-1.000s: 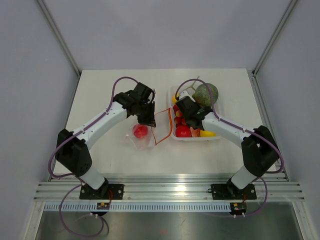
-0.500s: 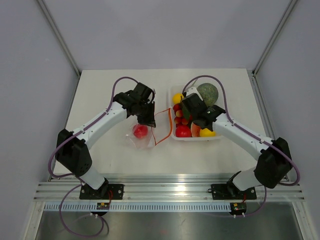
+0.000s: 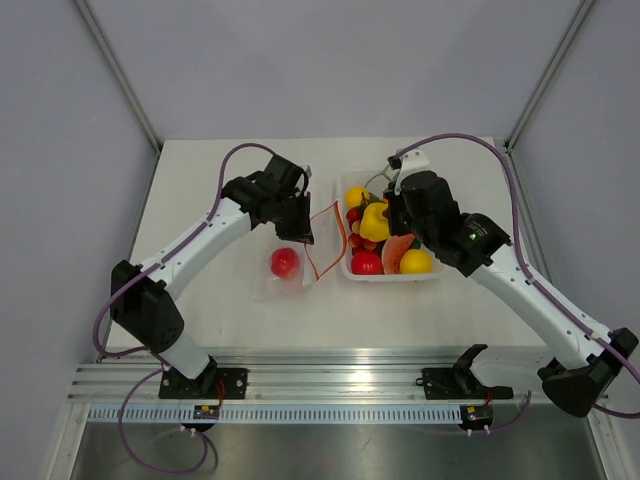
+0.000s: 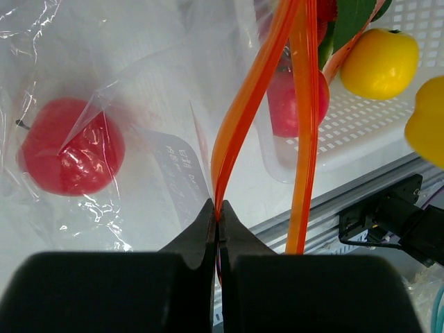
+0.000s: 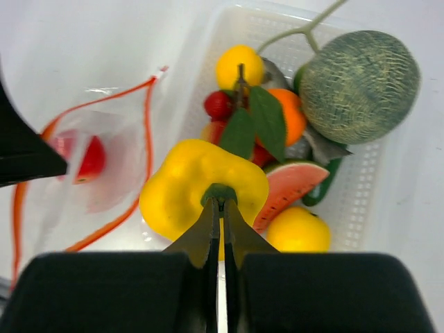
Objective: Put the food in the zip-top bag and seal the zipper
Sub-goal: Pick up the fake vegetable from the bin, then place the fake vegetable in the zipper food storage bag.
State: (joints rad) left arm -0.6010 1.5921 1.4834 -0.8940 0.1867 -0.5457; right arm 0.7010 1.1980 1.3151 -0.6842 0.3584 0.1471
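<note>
The clear zip-top bag (image 3: 290,272) lies on the table with a red apple (image 3: 284,262) inside. My left gripper (image 4: 219,210) is shut on the bag's red-orange zipper (image 4: 250,104) and holds the mouth up and open (image 3: 322,240). My right gripper (image 5: 220,205) is shut on the green stem of a yellow bell pepper (image 5: 187,191), lifted above the white tray (image 3: 425,276), near its left side (image 3: 374,220). The tray holds a yellow lemon (image 5: 238,66), an orange (image 5: 290,114), a watermelon slice (image 5: 291,184), a green melon (image 5: 359,76) and red pieces.
The tray's left wall (image 3: 342,250) stands right beside the raised bag mouth. A metal rail (image 3: 320,365) runs along the table's near edge. Grey walls enclose the table on three sides.
My right gripper has risen out of the tray with the yellow pepper in it and drawn back. My left gripper has lifted the zipper, widening the bag's mouth.
</note>
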